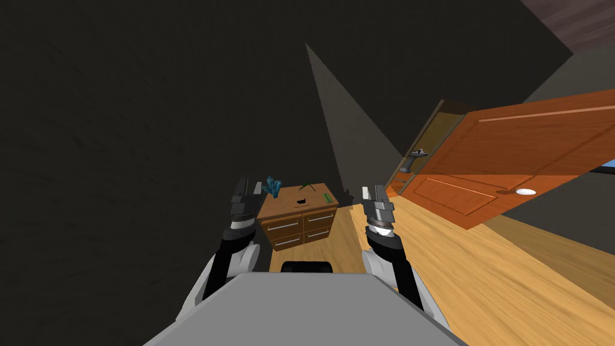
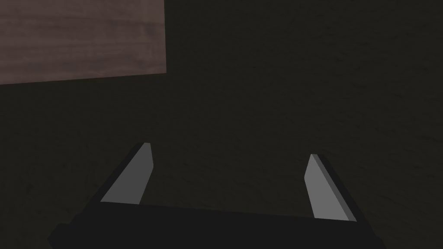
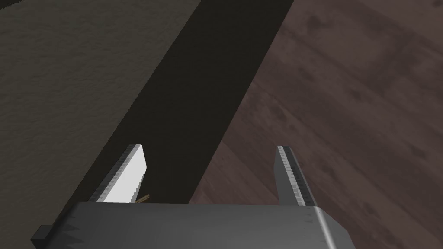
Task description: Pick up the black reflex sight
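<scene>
On wooden drawer unit (image 1: 282, 206) ahead: black reflex sight (image 1: 302, 200), btwn blue item (image 1: 274, 187) & green item (image 1: 327, 197). L gripper (image 2: 230, 149) & R gripper (image 3: 210, 147) both open, holding nothing.

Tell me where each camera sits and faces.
Head view: on the head, steeply down at the dresser bearing the black reflex sight; left claw and right claw show.
Left wrist view: on the left hand, facing a dark wall past its open fingers.
Right wrist view: on the right hand, facing wall past open fingers.
Shared: head and wrist views both show the claws.
</scene>
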{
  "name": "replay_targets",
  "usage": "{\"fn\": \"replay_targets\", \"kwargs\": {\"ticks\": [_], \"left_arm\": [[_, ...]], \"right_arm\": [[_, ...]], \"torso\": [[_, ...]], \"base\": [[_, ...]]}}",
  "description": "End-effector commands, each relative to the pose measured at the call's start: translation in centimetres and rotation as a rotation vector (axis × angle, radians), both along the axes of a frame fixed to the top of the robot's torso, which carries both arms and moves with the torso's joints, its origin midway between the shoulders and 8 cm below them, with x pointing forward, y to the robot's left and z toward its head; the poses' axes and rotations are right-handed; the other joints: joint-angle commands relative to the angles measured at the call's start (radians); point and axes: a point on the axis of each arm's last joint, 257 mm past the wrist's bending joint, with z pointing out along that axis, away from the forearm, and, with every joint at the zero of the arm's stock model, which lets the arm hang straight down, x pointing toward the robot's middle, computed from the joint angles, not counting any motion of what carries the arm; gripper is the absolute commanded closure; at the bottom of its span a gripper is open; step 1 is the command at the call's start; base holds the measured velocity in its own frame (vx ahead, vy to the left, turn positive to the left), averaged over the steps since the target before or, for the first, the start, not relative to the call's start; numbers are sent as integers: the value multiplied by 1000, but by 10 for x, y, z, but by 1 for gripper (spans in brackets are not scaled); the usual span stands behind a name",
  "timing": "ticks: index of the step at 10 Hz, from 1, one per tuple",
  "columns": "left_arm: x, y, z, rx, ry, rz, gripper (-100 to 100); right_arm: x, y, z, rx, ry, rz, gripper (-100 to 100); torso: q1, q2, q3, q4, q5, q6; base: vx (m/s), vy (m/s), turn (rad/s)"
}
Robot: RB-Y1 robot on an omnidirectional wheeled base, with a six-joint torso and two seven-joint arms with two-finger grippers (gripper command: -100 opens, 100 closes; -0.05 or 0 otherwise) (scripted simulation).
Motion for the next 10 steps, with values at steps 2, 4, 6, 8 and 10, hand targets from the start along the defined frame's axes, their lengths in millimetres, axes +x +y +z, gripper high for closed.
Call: {"fn": "replay_targets", "kwargs": {"ticks": [2, 4, 6, 8, 10], "left_arm": [[17, 2, -11, 19, 55, -15, -100], [34, 7, -21, 20, 107, -19, -100], [52, 14, -31, 15, 157, -22, -100], [66, 19, -41, 7, 208, -18, -100], [78, 25, -49, -2, 247, -16, -100]], "right_arm": [[0, 0, 0, 0, 0, 0, 0], [0, 0, 0, 0, 0, 0, 0], [0, 0, 0, 0, 0, 0, 0], [0, 0, 0, 0, 0, 0, 0], [0, 0, 0, 0, 0, 0, 0]], "torso": [[-1, 1, 0, 0, 0, 0], [-3, 3, 1, 1, -1, 0], [-3, 3, 2, 1, -1, 0], [-3, 2, 1, 1, -1, 0], [-4, 2, 1, 0, -1, 0]], "base": [[-28, -27, -66], [-47, -56, -60], [-49, -59, -77], [-30, -44, -51], [-33, -62, -61]]}}
